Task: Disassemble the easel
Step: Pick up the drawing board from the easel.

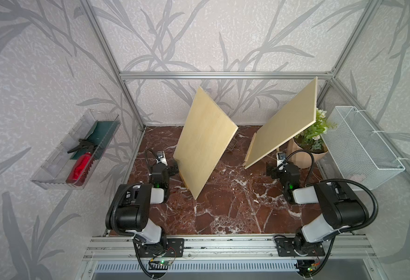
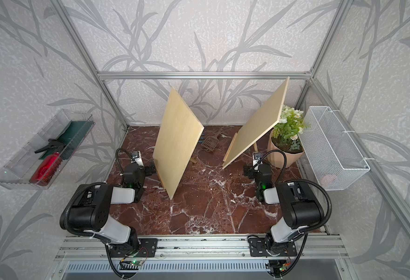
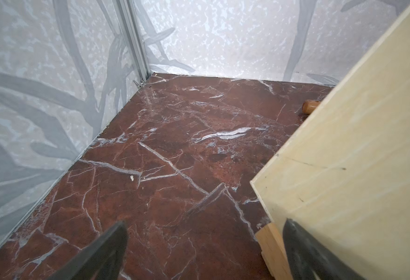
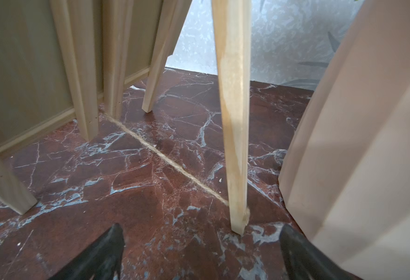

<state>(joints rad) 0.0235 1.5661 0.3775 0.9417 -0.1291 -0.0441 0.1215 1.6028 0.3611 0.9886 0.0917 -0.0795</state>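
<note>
A clear tray (image 1: 53, 167) hangs on the left wall. In it lie a red spray bottle (image 1: 80, 167) with a black trigger and a dark green flat thing (image 1: 99, 131). On the right wall hangs a white wire basket (image 1: 361, 145); something pale pink lies at its bottom, but I cannot tell what it is. A beige pot (image 2: 283, 155) with a green plant (image 2: 288, 126) stands on the red marble bench (image 1: 235, 206), at the far right corner.

Two easels stand on the bench, each with a pale board leaning on it: the left easel (image 1: 206, 143) near the middle, and the right easel (image 1: 283, 123) just beside the pot.

Both arms are folded at the elbow and reach forward, low over the bench. The left tool (image 3: 205, 226) is spread wide and pinches nothing. One finger (image 3: 303, 252) is at the lower corner of the left board; I cannot tell if it touches. The right tool (image 4: 201, 228) is also spread wide and empty. It is behind the right easel, near the foot of the rear leg (image 4: 235, 121). A twine (image 4: 165, 160) runs from this leg to the front frame.
</note>
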